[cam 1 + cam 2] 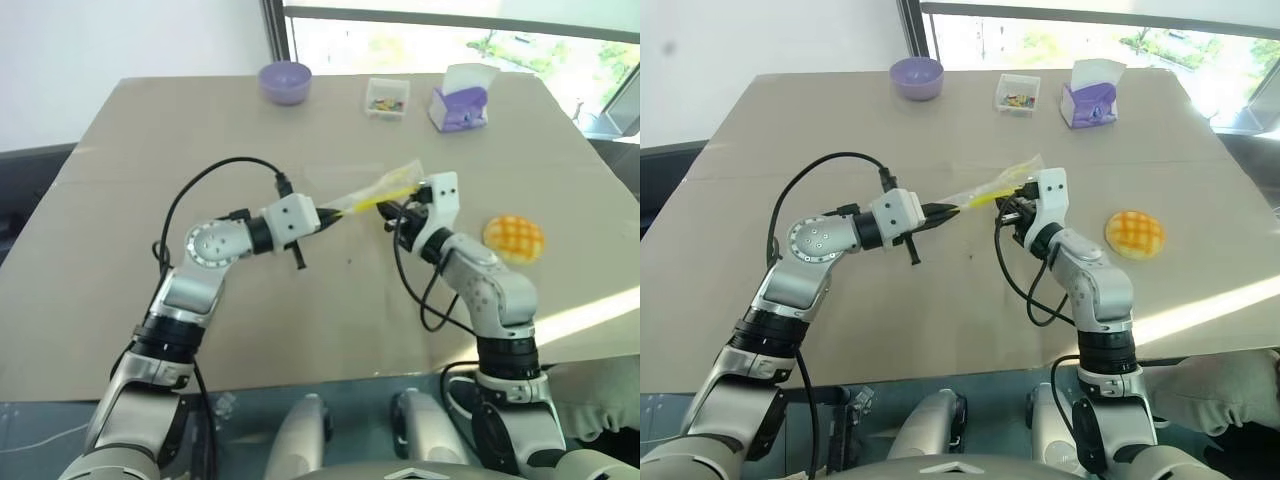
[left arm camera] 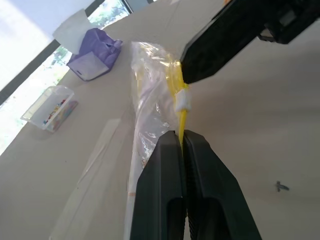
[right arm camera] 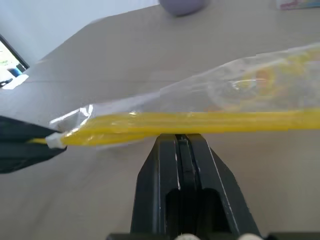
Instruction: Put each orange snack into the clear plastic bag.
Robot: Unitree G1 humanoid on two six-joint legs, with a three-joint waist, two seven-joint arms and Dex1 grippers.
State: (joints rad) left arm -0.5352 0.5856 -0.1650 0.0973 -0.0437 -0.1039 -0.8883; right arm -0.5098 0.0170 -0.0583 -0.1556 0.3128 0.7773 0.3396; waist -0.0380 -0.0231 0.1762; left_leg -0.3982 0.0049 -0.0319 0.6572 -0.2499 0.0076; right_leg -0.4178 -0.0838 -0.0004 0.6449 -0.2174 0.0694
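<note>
left claw [image 2: 181,142]: clenched on the yellow seal strip of the bag [image 1: 375,190], at one end of the strip, beside the small white slider. right claw [image 3: 181,140]: closed empty at the lower edge of the same strip further along, fingers pressed together under it. both claws face each other over the middle of the tabletop [image 1: 150,150], close together, with the strip between them. the bag is held off the tabletop, its clear film trailing away from the strip toward the far side. snack [image 1: 514,238]: lies on the tabletop to the right of the right claw, apart from it and outside the bag, grid pattern up. far edge of the tabletop, left to right: purple bowl [image 1: 285,81], clear box [image 1: 387,98] of coloured bits, purple tissue pack [image 1: 459,103]. all three stand well apart from the claws.
</note>
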